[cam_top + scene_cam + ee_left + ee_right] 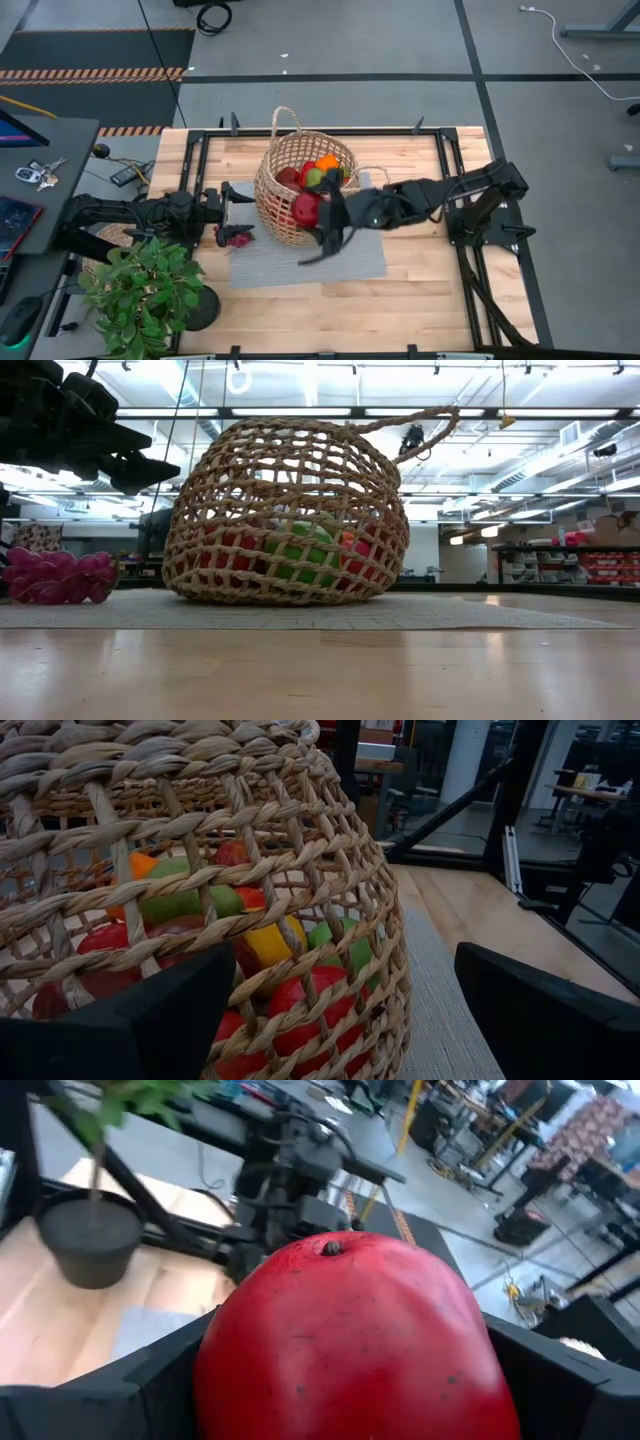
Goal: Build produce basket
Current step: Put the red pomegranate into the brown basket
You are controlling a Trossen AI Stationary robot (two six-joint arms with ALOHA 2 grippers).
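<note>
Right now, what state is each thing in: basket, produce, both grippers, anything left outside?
Basket: upright on the grey mat, partly filled.
Produce in the basket: piled inside, red, green, orange and yellow pieces.
Red fruit: held between the right gripper's fingers, at the basket's near rim.
Right gripper: closed on the red fruit.
Left gripper: open, empty, beside the basket.
Purple grapes: lying on the mat, outside the basket.

Grey floor (400,40), ceiling striplights (310,380), perhaps shelving (600,565).
</note>
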